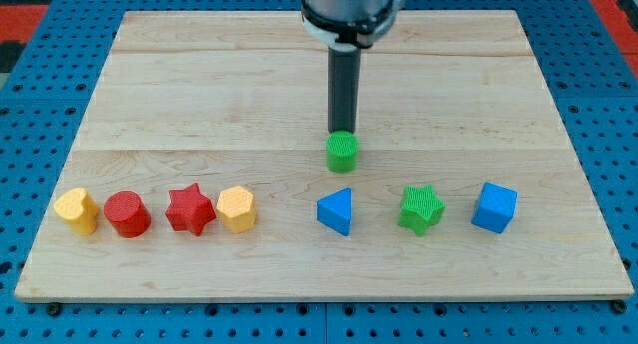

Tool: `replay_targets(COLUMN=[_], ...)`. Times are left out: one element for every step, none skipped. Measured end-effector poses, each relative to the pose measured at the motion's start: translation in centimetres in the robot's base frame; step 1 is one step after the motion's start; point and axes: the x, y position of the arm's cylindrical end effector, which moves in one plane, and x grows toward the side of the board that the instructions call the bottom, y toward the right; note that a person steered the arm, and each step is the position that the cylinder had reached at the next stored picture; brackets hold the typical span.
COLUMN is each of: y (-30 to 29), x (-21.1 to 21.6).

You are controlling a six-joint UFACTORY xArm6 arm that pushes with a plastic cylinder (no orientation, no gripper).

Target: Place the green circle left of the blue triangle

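a: so where is my tip?
b: right at the green circle, on its top side.
a: and the blue triangle?
b: just below the circle. bare board left of both. no claw, only a rod.

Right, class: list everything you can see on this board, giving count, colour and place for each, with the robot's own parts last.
yellow heart: one, yellow, view's far left of the bottom row
red circle: one, red, right of the heart
red star: one, red, right of the red circle
yellow hexagon: one, yellow, right of the red star
blue triangle: one, blue, bottom row, centre
green star: one, green, right of the triangle
blue cube: one, blue, view's right end of row
green circle: one, green, above the triangle
wooden board: one, pale wood
my tip: one, dark rod, at the green circle's top edge
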Motion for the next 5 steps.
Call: replay_targets(y=[-0.9,-2.7,-5.2,-5.1,-1.1], x=[3.3,5.6,6.1,5.0,4.1])
